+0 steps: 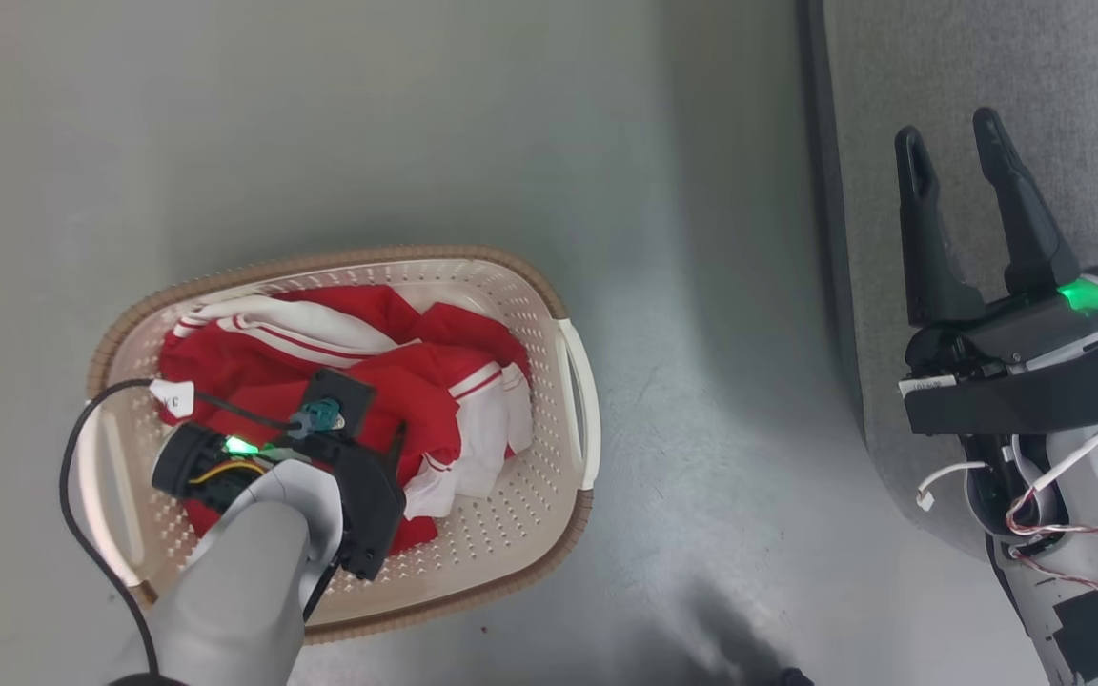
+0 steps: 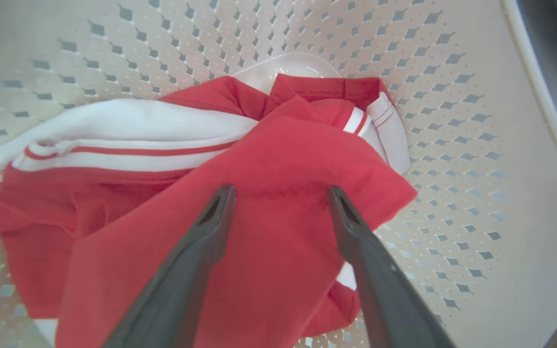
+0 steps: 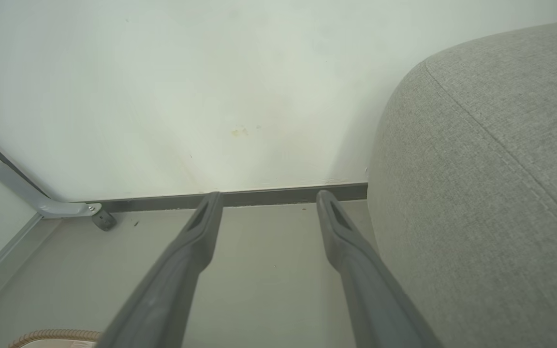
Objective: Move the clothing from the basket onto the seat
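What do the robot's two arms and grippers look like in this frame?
Both grippers have two long, dark grey, tapered fingers with a slot near each tip. The left gripper sits on a pale grey forearm with a looping black cable, white tag and green light. The right gripper has a green light, white label and loose red-white wires.

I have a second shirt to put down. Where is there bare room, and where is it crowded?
Free: the floor between basket and seat, the seat top ahead of the right gripper, and the basket's bare right end. Crowded: the basket's middle and left, under the shirt and left gripper.
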You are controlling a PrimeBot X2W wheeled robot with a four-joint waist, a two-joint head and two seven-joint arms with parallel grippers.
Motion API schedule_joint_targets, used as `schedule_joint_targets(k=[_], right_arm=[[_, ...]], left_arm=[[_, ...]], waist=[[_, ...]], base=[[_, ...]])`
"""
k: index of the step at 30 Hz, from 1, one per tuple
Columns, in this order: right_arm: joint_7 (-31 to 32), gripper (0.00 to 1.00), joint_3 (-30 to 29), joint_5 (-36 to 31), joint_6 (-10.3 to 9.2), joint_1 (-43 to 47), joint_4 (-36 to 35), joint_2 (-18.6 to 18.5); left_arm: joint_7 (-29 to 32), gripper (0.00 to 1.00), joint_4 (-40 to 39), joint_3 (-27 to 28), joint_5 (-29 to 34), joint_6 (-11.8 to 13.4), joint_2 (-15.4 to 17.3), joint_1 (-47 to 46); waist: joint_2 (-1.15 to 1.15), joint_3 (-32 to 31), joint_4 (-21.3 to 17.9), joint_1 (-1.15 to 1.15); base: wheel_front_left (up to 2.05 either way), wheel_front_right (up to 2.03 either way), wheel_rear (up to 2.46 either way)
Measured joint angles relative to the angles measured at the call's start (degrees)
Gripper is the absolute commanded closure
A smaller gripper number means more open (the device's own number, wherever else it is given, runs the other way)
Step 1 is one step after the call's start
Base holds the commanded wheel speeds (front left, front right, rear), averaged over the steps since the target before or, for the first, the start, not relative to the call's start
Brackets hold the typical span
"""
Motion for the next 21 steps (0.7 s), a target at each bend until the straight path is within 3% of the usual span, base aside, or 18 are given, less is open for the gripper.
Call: schedule_joint_targets(k=[7,21], right_arm=[[0.00,0.00,0.27,0.00,0.00,-0.54,-0.01,0.41],[0.00,0.00,0.93,0.00,0.00,-1.46,0.55,0.85]], left_arm=[[0.51,0.00,2.21,-0.46,1.91,2.96,0.36,-2.59],[1.75,0.00,6.35,-2.69,3.98,4.53,0.38,-5.33]], waist=[[0.00,2.01,-1.36,0.00],[0.00,3.70,-2.36,0.00]], base=[[0.00,0.00,0.00],[0.00,0.00,0.00]])
